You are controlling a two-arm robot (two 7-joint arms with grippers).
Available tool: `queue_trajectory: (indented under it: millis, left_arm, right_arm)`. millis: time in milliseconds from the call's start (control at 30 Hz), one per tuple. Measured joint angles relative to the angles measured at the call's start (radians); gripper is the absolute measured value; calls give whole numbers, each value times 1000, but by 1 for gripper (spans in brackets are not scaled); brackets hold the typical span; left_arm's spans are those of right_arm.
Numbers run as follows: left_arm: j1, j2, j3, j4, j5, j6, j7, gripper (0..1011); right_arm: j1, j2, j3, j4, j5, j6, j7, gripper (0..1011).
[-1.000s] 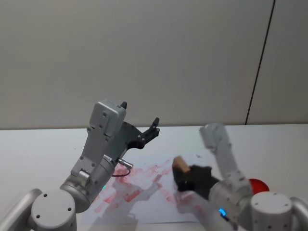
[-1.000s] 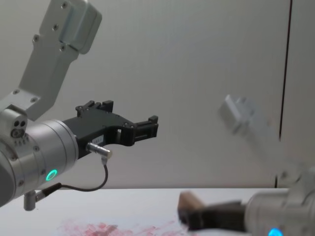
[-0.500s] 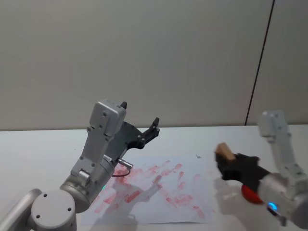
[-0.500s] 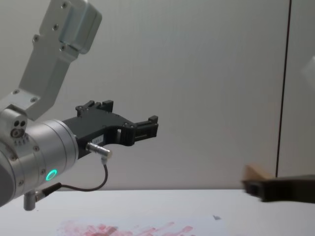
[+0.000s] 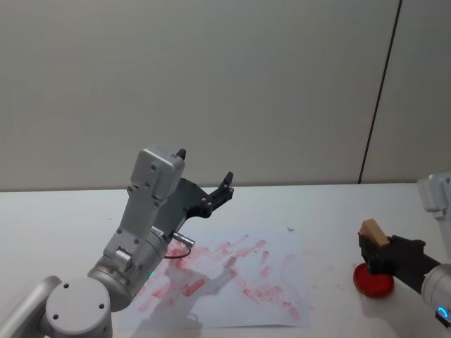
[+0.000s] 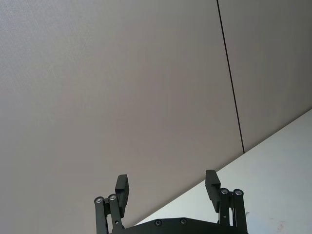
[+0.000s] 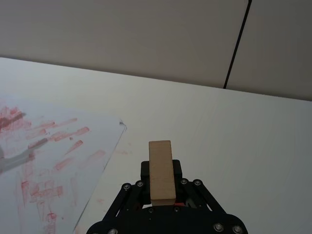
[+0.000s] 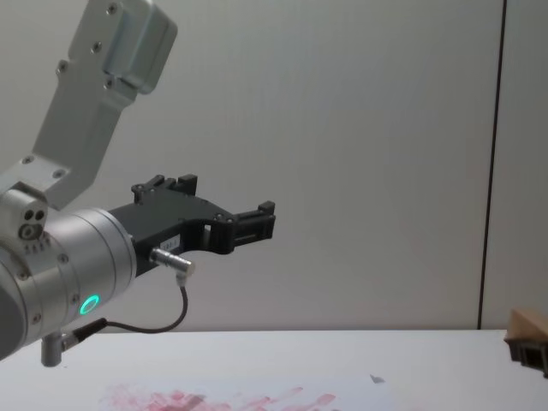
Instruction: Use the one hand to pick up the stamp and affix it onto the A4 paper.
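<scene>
**Stamp in my right fingers, held over the red pad**

My right hand (image 5: 371,255) sits low at the right side of the table, with the forearm coming in from the lower right corner of the head view. My fingers are closed narrowly on the stamp (image 5: 371,233), the tan wooden block. In my right wrist view the stamp (image 7: 162,170) stands up between the two black finger linkages, one long flat face turned toward the camera and its top end clear above my fingers. Its lower end also shows, near the gripper's palm. Just beneath my grip lies a round red ink pad (image 5: 373,280) on the white table (image 5: 324,211); I cannot tell whether the stamp's base touches it. In the chest view only a corner of the stamp (image 8: 529,326) and a bit of my dark finger show at the right edge.

The A4 paper (image 5: 278,246) lies flat on the table to my left, smeared with red and pink marks, well apart from the stamp.

My left gripper (image 5: 204,182) is raised above the table's left half, elbow bent, its silver forearm with the green ring light angled up and forward. Its fingers (image 6: 211,183) are spread wide with nothing between them, pointing toward the grey wall (image 5: 211,70).
</scene>
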Motion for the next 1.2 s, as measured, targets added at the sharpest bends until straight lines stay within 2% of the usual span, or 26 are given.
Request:
queue_trajectory:
  millis: [700, 1200]
  left_arm:
    - [0, 0, 0, 0, 0, 0, 0, 1002]
    - [0, 0, 0, 0, 0, 0, 0, 1002]
  right_arm:
    - [10, -12, -13, 78, -41, 32, 1, 221]
    - [25, -33, -24, 127, -70, 17, -16, 221]
